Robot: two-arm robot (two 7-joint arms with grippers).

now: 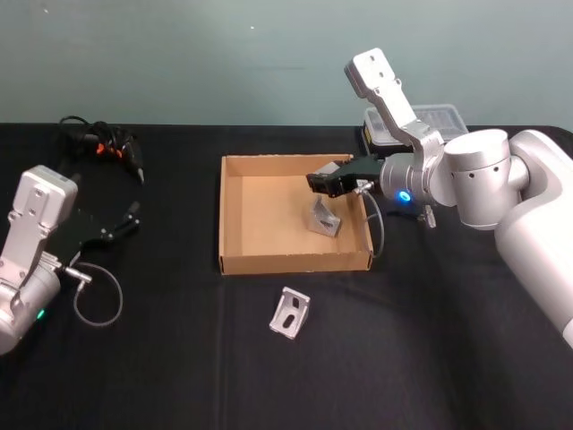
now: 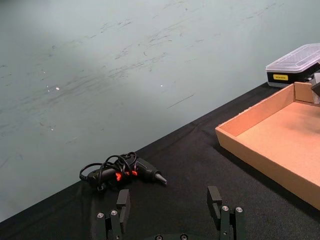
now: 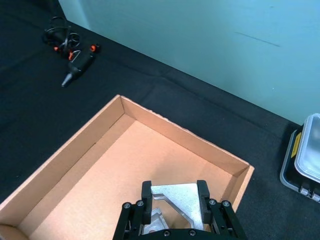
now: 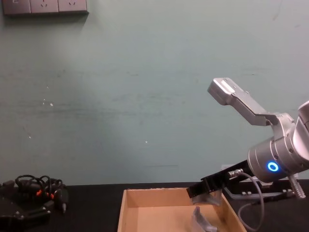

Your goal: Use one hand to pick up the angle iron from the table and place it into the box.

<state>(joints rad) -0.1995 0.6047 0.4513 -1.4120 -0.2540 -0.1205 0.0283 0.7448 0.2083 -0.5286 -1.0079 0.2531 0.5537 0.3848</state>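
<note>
Right gripper (image 1: pixel 324 184) hangs over the box (image 1: pixel 295 262), fingers partly closed, gripping an angle iron. Another angle iron (image 1: pixel 326 218) sits on the box floor just beneath it. A third iron (image 1: pixel 290 313) lies on the table (image 1: pixel 179 358) near the box's front wall. Left gripper (image 1: pixel 125 221) parked at left, fingers apart.

- The wall (image 4: pixel 145 96) ahead of me is a pale grey-green, plain and flat, rising straight up behind the far edge of the table (image 1: pixel 179 358).
- Its paint is scuffed: faint slanting streaks (image 2: pixel 150 45), a few white specks (image 2: pixel 57 88) and one short dark scratch (image 2: pixel 181 101).
- A row of grey wall sockets (image 4: pixel 46 6) sits high on it toward my left, cut by the top edge of my chest view.
- The table is matte black and wide, spreading to both sides under me.
- The light is soft and even; one broad patch (image 2: pixel 75 60) of the wall looks a little brighter, and the black top looks dull.
</note>
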